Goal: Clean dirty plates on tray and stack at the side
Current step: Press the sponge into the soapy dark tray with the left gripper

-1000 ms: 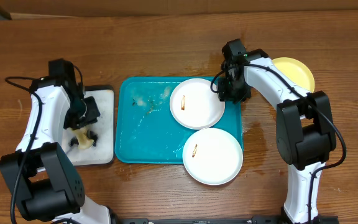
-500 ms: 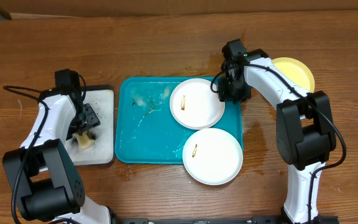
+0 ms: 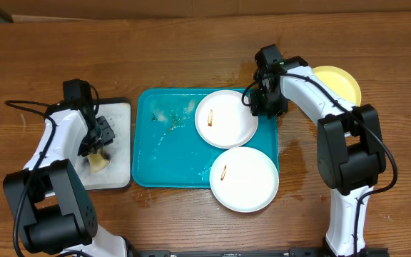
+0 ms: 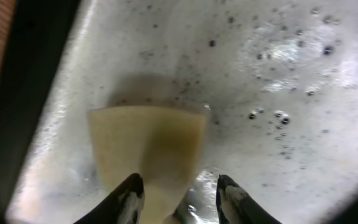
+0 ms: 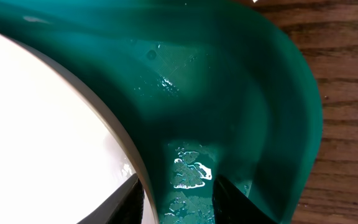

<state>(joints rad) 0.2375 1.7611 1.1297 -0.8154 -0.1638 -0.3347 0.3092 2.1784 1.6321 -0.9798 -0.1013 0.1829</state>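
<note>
The teal tray (image 3: 170, 157) lies mid-table. One white plate (image 3: 226, 118) with a brown smear sits at its upper right. A second smeared white plate (image 3: 245, 178) overhangs its lower right corner. The pale yellow plate (image 3: 341, 80) lies on the table at the right, partly hidden by my right arm. My right gripper (image 3: 262, 103) is open at the upper plate's right edge; in the right wrist view its jaws (image 5: 179, 199) straddle the plate's rim (image 5: 129, 149) over the wet tray (image 5: 229, 93). My left gripper (image 3: 98, 143) is open over a beige sponge (image 4: 148, 143).
The sponge (image 3: 96, 163) lies in a small black-rimmed white tray (image 3: 120, 143) at the left, wet and soapy (image 4: 291, 93). Bare wooden table (image 3: 191, 43) surrounds the trays. A cable runs along the left arm.
My left gripper has moved down and slightly right over the small tray to the sponge, and is still moving. The right arm and the plates have not moved.
</note>
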